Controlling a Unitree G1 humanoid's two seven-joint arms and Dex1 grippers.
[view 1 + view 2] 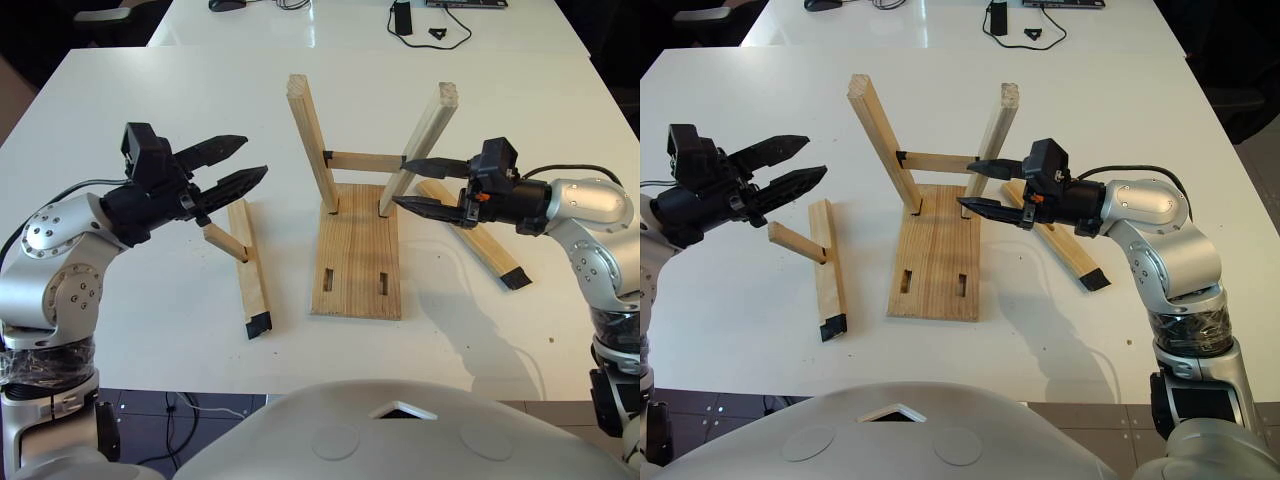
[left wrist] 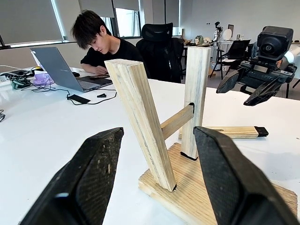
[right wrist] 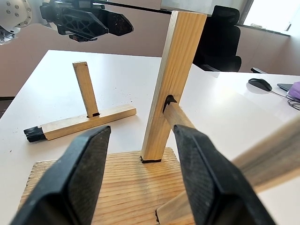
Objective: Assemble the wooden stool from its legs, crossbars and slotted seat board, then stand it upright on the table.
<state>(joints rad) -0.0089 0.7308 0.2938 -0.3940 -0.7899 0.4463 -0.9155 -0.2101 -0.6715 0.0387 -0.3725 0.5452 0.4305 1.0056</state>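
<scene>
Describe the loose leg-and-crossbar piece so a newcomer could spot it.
On the white table, look to the robot's left of the seat board. The leg lying flat there, black-capped at its near end, alone has a short crossbar stub sticking out.

- Left gripper point(image 1: 250, 157): black, with two tapered, textured fingers point(image 1: 220, 146) and a boxy camera point(image 1: 140, 150).
- Right gripper point(image 1: 400, 183): black, with a small orange mark point(image 1: 482, 197).
- Arms point(image 1: 60, 250): rounded silver shells, black cables point(image 1: 565, 171).
</scene>
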